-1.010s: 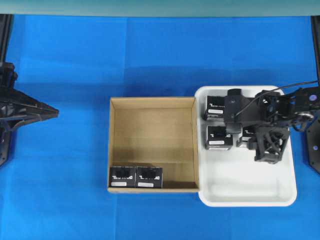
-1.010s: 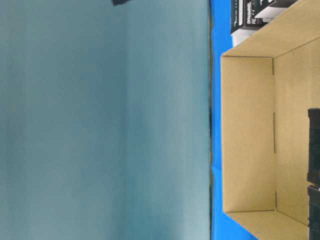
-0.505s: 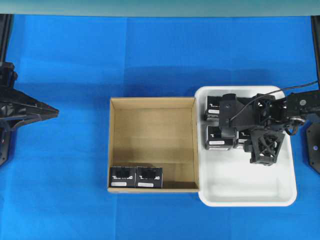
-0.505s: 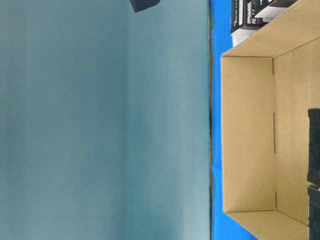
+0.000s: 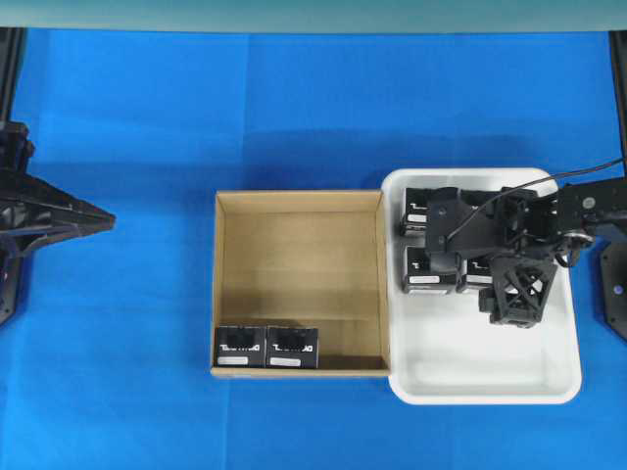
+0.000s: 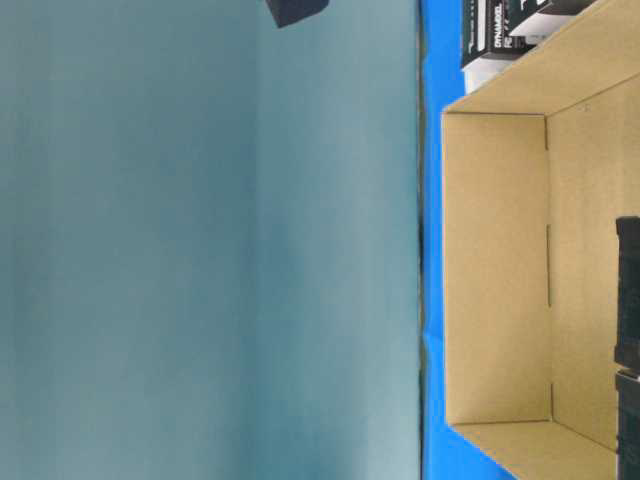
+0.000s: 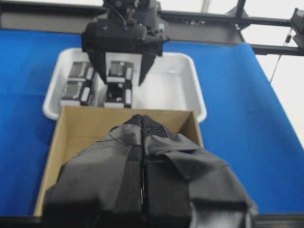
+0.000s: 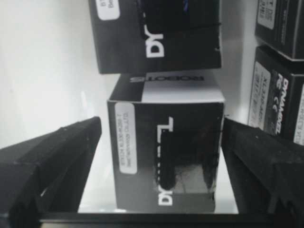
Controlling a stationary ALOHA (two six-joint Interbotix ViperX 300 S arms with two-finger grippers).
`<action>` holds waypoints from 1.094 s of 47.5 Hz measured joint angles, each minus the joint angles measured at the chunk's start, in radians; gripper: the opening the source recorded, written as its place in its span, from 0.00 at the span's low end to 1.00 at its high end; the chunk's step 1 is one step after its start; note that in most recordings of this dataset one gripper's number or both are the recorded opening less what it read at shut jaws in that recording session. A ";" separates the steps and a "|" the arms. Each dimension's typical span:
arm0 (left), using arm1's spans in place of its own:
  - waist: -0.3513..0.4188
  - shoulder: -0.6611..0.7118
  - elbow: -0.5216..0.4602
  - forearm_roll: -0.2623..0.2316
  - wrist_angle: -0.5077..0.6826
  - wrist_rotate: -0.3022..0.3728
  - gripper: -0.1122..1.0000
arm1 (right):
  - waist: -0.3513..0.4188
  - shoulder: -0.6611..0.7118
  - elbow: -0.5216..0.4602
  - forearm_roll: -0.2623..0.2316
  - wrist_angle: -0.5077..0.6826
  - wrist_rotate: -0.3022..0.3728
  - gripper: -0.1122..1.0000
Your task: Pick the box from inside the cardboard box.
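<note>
Two black boxes (image 5: 240,347) (image 5: 292,347) sit side by side along the near wall of the brown cardboard box (image 5: 299,200), which also shows in the table-level view (image 6: 495,270). My right gripper (image 5: 479,266) hangs low over the white tray (image 5: 490,382). It is open around a black box (image 8: 166,147) that stands on the tray floor. The left finger (image 8: 52,156) is clearly apart from that box, and the right finger (image 8: 261,161) is close beside it. My left gripper (image 5: 103,220) is shut and empty at the table's left edge, its tips (image 7: 142,123) pointing toward the cardboard box.
The tray (image 7: 171,80) touches the cardboard box's right wall and holds several black boxes, including two on its left side (image 5: 421,211) (image 5: 428,269). The tray's near half is bare white. Blue cloth covers the table (image 5: 294,108).
My right arm has sunk lower into the tray and shifted slightly left. Its jaws have widened off the box they carried, which now rests on the tray floor. The left arm is still.
</note>
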 measured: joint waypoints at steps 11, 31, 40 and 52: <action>-0.002 0.000 -0.002 0.000 0.000 0.000 0.04 | -0.003 -0.130 -0.067 -0.002 0.149 0.015 0.97; -0.003 0.000 -0.003 0.000 0.002 0.002 0.04 | -0.032 -0.440 -0.118 -0.028 0.275 0.072 0.97; -0.003 0.000 -0.002 0.000 0.002 0.000 0.04 | -0.048 -0.543 -0.103 -0.028 0.275 0.104 0.96; -0.008 0.000 -0.003 0.000 0.002 0.000 0.04 | -0.048 -0.586 -0.087 -0.028 0.265 0.106 0.96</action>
